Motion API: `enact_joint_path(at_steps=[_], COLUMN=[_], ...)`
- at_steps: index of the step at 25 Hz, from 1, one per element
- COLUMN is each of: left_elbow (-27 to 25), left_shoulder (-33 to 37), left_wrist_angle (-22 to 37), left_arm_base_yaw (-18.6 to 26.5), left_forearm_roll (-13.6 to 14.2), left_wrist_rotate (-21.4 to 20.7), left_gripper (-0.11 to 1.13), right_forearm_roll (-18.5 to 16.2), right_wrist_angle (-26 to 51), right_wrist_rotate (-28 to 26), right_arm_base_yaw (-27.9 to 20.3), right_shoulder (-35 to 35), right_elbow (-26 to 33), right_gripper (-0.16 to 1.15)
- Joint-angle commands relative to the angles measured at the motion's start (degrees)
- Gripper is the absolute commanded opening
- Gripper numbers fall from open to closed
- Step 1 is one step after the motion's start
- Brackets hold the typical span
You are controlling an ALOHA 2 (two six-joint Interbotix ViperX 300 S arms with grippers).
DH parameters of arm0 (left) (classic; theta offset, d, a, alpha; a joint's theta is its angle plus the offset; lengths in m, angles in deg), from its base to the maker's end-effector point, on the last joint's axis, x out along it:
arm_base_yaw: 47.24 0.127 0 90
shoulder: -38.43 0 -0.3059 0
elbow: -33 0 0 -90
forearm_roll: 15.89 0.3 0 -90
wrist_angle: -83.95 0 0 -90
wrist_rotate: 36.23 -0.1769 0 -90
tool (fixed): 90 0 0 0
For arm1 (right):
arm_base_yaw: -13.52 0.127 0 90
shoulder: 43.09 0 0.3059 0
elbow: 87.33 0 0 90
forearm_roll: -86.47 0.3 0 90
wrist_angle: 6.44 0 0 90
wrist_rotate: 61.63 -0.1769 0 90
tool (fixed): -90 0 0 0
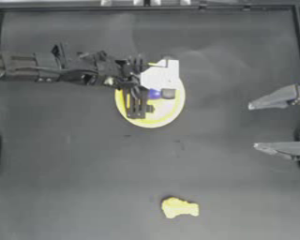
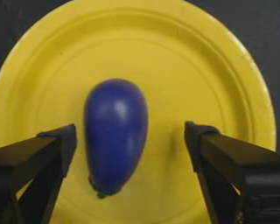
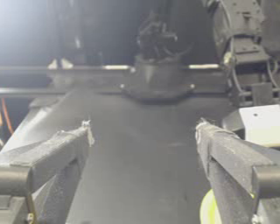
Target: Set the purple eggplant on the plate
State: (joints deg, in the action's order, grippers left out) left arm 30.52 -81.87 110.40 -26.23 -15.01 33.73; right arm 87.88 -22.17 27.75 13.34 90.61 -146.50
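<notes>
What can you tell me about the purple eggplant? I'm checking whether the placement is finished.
The purple eggplant is a small, smooth, glossy blue-purple toy, plastic by its look, egg-shaped, with a dark green stem tip at its narrow end. It lies on its side inside the yellow plate, resting on the flat centre. The left gripper hovers over it, jaws open on both sides; one jaw is close beside it, but neither grips it. In the top view it shows only as a blue patch beside the gripper.

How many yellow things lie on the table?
2: the plate near the middle under the left gripper, holding the purple eggplant, and a lumpy yellow piece near the table's front edge.
</notes>
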Motion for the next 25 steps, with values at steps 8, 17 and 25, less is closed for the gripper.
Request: enact_joint_path(at_steps=[8,17,25], left_elbow=[1.49,0.00,-4.22], left_shoulder=[10.46,17.49,25.93], left_wrist_angle=[-0.09,1.32,-0.35], left_arm_base_yaw=[1.05,-3.52,-10.02], left_forearm_roll=[2.90,-0.18,-1.58], left_wrist_rotate=[0.18,0.35,1.76], left_gripper=[1.00,1.00,1.00], right_forearm_roll=[0.18,0.18,0.35], right_wrist_angle=[-0.44,-0.44,0.00], right_wrist_rotate=[0.09,0.09,0.18], right_arm_base_yaw=[0.09,0.00,0.00], right_shoulder=[-0.44,-0.35,0.18], right_elbow=[0.62,0.62,0.53], right_gripper=[1.00,1.00,1.00])
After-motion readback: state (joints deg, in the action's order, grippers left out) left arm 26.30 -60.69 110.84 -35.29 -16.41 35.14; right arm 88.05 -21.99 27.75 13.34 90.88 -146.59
